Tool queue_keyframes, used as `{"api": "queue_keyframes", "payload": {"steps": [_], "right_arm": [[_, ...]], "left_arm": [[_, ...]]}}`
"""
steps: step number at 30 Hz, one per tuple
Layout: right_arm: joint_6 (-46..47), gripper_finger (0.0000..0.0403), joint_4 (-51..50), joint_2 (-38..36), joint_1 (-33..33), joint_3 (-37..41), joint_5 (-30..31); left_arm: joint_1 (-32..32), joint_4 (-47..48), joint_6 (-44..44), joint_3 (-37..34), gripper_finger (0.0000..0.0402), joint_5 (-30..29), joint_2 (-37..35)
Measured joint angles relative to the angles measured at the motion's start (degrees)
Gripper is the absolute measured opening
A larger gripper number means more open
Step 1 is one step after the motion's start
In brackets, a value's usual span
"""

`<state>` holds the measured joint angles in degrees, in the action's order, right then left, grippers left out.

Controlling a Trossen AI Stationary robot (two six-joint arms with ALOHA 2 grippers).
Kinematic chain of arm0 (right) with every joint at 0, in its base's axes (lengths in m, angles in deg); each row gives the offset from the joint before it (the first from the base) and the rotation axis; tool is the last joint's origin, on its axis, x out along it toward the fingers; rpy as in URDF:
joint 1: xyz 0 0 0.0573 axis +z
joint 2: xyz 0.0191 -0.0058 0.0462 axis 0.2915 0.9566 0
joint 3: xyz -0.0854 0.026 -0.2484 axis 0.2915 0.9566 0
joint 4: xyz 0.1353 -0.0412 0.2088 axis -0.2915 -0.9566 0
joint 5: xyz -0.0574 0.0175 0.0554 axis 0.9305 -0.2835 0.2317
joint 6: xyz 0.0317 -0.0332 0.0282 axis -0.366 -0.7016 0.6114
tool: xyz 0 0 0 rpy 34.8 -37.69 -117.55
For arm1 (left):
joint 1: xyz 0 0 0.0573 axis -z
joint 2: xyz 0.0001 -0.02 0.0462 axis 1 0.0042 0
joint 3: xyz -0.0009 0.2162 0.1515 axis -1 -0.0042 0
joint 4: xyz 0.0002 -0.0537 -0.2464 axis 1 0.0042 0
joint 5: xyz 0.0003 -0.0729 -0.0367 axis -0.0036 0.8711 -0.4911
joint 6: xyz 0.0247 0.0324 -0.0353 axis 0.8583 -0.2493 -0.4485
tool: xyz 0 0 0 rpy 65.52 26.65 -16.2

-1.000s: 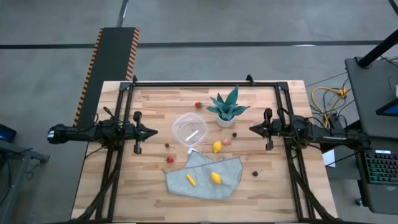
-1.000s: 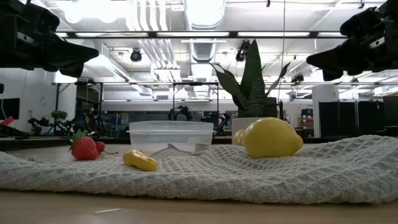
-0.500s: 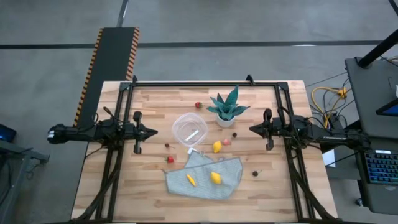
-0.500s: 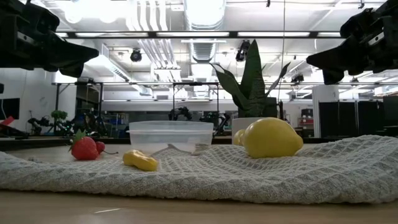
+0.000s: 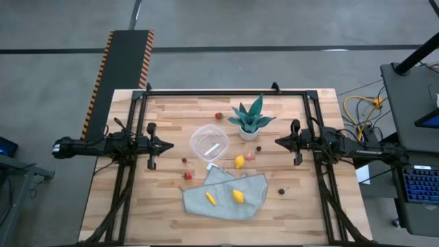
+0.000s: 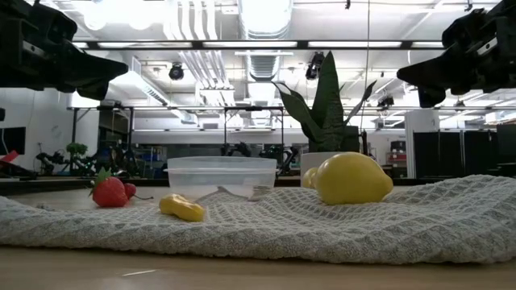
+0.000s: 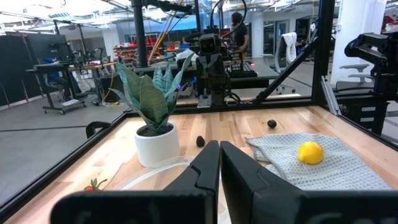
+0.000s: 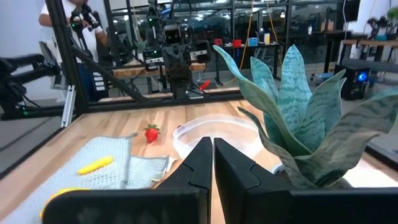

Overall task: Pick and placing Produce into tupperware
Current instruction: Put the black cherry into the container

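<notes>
While both arms hang level above the counter's [image 5: 171, 206] side edges, neither is carrying anything: the left claw [image 5: 169, 145] is clenched on nothing at the left edge, pointing inward, and the right claw [image 5: 278, 142] is equally clenched and empty at the right edge, facing it. That mirrored, raised pose reads as a waiting stance, leaving the middle clear so either arm can drop to the produce.

The tupperware [image 5: 209, 143] stands open and apparently empty near the centre, a little nearer the left claw, which suits it as a shared drop point. The produce lies scattered around it. Two yellow pieces, a slim one [image 5: 210, 199] and a rounder lemon [image 5: 237, 196], rest on the grey cloth [image 5: 226, 193] in front of the container; another lemon [image 5: 239, 162] sits just off the cloth's far edge. A red strawberry [image 5: 187, 175] lies on bare wood beside the cloth, a second red berry [image 5: 219, 116] at the far side, and a dark round fruit [image 5: 281, 191] to the right of the cloth.

The potted plant [image 5: 251, 119] stands just beside the tupperware on the right arm's side; its spiky leaves are likely to crowd that arm's approach to the container. The cloth's wrinkles may also make the pieces lying on it harder to pinch.
</notes>
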<state>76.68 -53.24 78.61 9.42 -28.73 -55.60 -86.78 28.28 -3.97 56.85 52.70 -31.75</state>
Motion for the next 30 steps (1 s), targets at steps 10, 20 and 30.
{"api": "queue_keyframes", "payload": {"steps": [10, 20, 30], "right_arm": [[-0.2, 0.0009, 0.0, 0.0, 0.0, 0.0, -0.1], [-1.2, 0.0013, 3.1, 0.0, 0.0, 0.0, -1.9], [-0.4, 0.0117, -0.7, 2.2, 6.7, -12.6, -13.8]], "left_arm": [[0.0, 0.1, 0.0, 0.0, 0.0, 0.0, 0.1], [0.0, 0.0, 0.0, 0.0, 0.0, 0.0, 0.1], [0.1, -0.1, 0.0, 0.0, 0.0, -3.4, 0.0]]}}
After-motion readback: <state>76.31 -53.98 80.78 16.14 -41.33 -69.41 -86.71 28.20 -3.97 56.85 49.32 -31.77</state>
